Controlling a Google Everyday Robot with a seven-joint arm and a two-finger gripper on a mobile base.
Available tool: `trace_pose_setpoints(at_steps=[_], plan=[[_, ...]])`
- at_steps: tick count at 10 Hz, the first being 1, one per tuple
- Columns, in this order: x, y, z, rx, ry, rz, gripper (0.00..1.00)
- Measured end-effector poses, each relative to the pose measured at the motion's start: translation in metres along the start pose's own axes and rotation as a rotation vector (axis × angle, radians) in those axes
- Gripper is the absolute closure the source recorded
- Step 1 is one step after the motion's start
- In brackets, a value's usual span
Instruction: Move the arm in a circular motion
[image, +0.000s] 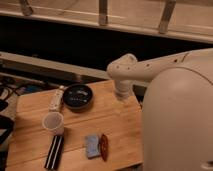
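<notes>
Nearest the camera, the arm (170, 75) bulks off-white at right, reaching left to a rounded elbow. Its pale tip, the gripper (120, 102), hangs over the right part of the wooden table (115, 140). Nearer on the table: black flat bar (54, 151), blue sponge (91, 145) touching a reddish packet (104, 146). Then paper cup (53, 122), black bowl (78, 96), white bottle (56, 99) lying just beside the bowl.
</notes>
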Motion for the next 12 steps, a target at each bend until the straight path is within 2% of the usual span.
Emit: trace_pose_setpoints(at_steps=[3,5,8,12], plan=[[-0.002,0.016,-0.001,-0.014,-0.002,-0.021,0.17],[0.008,0.014,0.0,-0.012,-0.003,-0.039,0.17],[-0.007,0.018,-0.002,-0.018,-0.005,-0.053,0.17],[-0.007,0.009,-0.001,-0.023,0.0,-0.084,0.17]])
